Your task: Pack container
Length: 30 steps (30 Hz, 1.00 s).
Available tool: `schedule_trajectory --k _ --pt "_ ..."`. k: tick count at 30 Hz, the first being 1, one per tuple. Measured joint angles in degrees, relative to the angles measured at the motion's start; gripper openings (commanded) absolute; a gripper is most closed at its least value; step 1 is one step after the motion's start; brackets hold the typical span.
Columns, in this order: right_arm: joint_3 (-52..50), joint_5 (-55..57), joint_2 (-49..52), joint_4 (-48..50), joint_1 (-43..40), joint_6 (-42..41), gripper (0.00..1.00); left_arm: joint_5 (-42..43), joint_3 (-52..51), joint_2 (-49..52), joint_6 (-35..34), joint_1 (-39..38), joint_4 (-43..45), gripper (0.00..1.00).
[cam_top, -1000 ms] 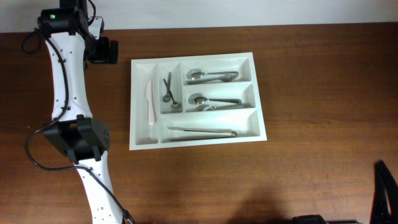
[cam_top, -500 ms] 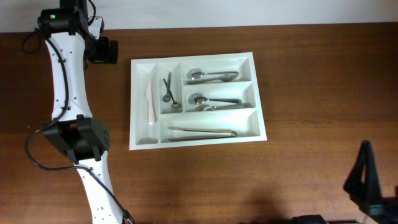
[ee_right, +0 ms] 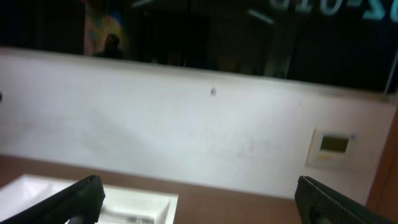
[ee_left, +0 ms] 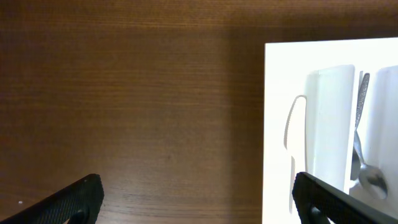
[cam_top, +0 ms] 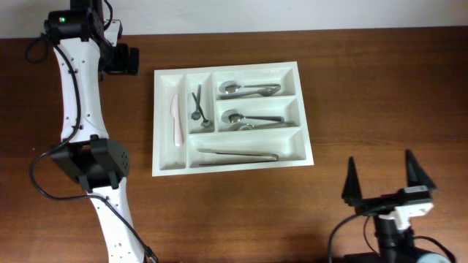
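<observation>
- The brown wooden table (cam_top: 365,109) fills the overhead view, with a pale wall along its far edge.
- The left arm (cam_top: 73,80) is white and jointed. It runs up the left side of the table, with a green light (cam_top: 63,19) lit at its top joint.
- The container (cam_top: 292,142), a white tray, lies flat at the middle of the table, just right of the left arm's wrist and well apart from the right gripper.
- The right gripper (cam_top: 379,164) stands at the near right edge of the table. Its two dark fingers are spread wide with nothing between them.
- The right wrist camera faces the wall, with a pale wall plate (ee_right: 334,144) at right. The light-blue characters (ee_right: 336,7) at the top edge are cut off and cannot be read.
- The left gripper (ee_left: 197,180) hovers over bare wood beside the tray's left rim, fingers splayed and holding nothing.
- A long metal utensil (cam_top: 238,154) lies in the nearest long compartment.
- Metal spoons lie in the far long compartment (cam_top: 248,90) and in the middle one (cam_top: 248,118).
- A white knife (cam_top: 175,120) lies in the leftmost narrow compartment.
- Small dark-handled utensils (cam_top: 197,106) lie in the second narrow compartment.
</observation>
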<state>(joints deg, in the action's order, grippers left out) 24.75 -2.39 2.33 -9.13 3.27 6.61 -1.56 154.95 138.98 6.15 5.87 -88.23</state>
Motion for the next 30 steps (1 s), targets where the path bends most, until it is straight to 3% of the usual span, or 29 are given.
schedule_trajectory --k 19,30 --pt "-22.6 -0.2 -1.4 8.6 0.0 -3.9 0.99 0.0 0.0 0.0 0.0 0.0 0.0 0.99" --pt "-24.2 1.6 -1.4 9.8 0.0 -5.1 0.99 0.0 0.0 0.0 0.0 0.0 0.0 0.99"
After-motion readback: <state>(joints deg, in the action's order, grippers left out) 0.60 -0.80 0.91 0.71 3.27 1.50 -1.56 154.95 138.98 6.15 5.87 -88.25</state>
